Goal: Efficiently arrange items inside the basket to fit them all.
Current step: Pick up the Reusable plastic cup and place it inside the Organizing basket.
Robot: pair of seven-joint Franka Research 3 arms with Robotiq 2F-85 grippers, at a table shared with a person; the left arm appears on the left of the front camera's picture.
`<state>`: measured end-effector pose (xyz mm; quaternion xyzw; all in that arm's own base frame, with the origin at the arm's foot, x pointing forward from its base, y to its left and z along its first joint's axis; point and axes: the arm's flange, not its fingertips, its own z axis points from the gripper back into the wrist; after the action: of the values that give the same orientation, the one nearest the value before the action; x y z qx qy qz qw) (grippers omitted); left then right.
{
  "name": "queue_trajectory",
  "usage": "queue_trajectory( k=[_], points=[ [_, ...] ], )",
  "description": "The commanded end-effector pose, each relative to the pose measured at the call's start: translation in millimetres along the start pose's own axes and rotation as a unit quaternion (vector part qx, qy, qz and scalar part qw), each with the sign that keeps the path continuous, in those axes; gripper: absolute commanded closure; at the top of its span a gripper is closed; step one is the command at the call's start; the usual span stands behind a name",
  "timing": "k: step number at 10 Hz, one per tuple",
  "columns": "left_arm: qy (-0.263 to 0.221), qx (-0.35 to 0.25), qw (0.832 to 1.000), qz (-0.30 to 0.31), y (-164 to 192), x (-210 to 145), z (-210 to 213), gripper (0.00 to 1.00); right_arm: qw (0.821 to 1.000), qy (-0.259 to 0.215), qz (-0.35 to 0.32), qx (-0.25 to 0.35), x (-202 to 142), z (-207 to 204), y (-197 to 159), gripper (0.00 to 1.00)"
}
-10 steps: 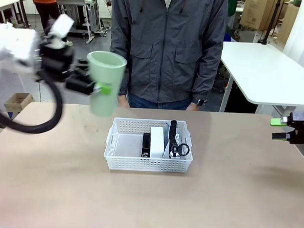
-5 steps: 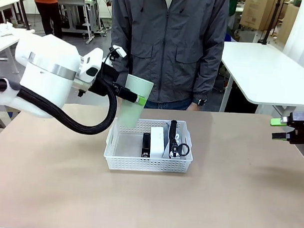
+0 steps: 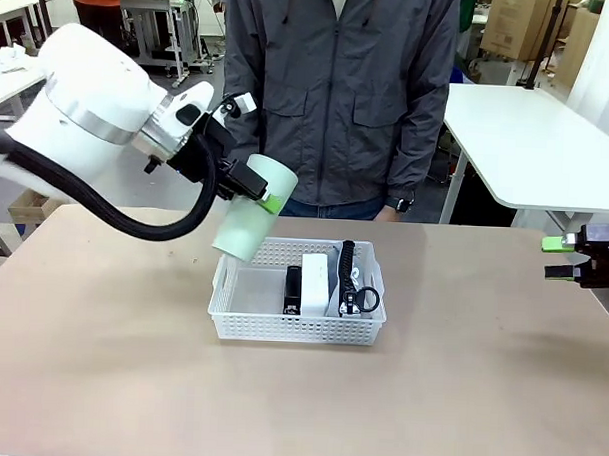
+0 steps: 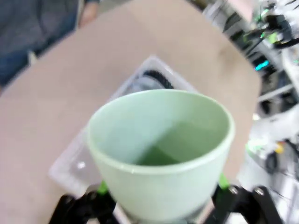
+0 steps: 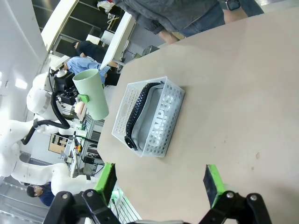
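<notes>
The left gripper (image 3: 248, 189), clamped on the pale green cup (image 3: 248, 221), has swung it in over the basket (image 3: 297, 326)'s far-left corner, tilted; the empty left side looks like its slot. Right gripper (image 3: 562, 257) idles wide open near the desk's right edge

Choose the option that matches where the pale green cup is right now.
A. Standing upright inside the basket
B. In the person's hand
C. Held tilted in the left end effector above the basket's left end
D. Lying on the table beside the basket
C: the left end effector grips the pale green cup, tilted, above the left end of the basket.
</notes>
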<state>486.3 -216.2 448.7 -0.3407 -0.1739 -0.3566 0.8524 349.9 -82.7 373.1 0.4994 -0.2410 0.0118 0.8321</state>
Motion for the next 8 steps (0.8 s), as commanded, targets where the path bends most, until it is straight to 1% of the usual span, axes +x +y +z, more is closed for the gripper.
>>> queue_trajectory(
  k=[1,2,3,4,5,6,7,8],
  points=[
    [0.082,0.005,0.995,0.056,-2,30,13,0.11,1.000,-0.005,-0.010,0.006,1,1,2,0.00],
    [0.123,0.019,0.989,0.085,-3,30,6,0.11,1.000,-0.005,-0.010,0.006,1,1,2,0.00],
    [0.156,0.064,0.982,0.082,-5,26,-3,0.11,1.000,-0.005,-0.010,0.006,1,1,2,0.00],
    [0.169,0.100,0.977,0.079,-8,26,-8,0.11,1.000,-0.005,-0.010,0.006,1,1,2,0.00],
    [0.183,0.148,0.970,0.054,-9,28,-12,0.11,1.000,-0.005,-0.010,0.006,1,1,2,0.00],
    [0.201,0.152,0.967,0.017,-9,29,-20,0.11,1.000,-0.005,-0.010,0.006,1,1,2,0.00],
    [0.216,0.080,0.973,-0.033,-14,33,-18,0.11,1.000,-0.005,-0.010,0.006,1,1,2,0.00],
    [0.190,0.130,0.972,0.045,-9,19,-17,0.11,1.000,-0.005,-0.010,0.006,1,1,2,0.00]
  ],
)
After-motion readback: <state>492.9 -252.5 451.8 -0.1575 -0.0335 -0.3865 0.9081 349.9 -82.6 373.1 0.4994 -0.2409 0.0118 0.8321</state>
